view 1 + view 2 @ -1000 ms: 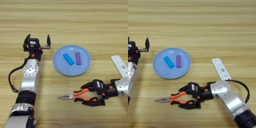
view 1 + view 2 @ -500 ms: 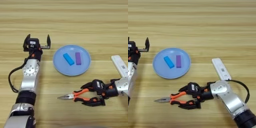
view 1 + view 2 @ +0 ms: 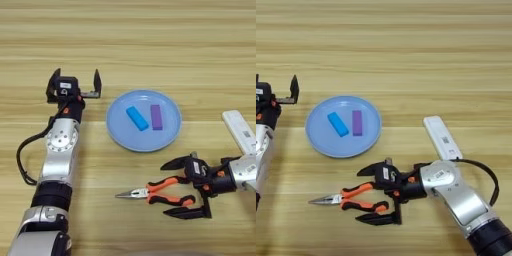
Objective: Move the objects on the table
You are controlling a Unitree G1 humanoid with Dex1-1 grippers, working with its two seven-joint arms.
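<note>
The broad light-brown wooden table was seen from above. Near centre, a round light-blue plate was placed on it. Two blocks were lying in the plate, side by side but apart: a small flat purple rectangular block on the right, and a small flat blue rectangular block on the left, set at an angle.

The needle-nose pliers w/ orange-and-black handles were lying flat on the table, below the plate, w/ the thin steel tip pointed to picture left. The right gripper was positioned at the handle end, its two black fingers spread wide, one above the handles and one below. No contact w/ the handles could be confirmed.

A white rectangular remote-like device was lying on the table near the right arm.

The left gripper was held left of the plate, fingers wide apart, nothing between them.
</note>
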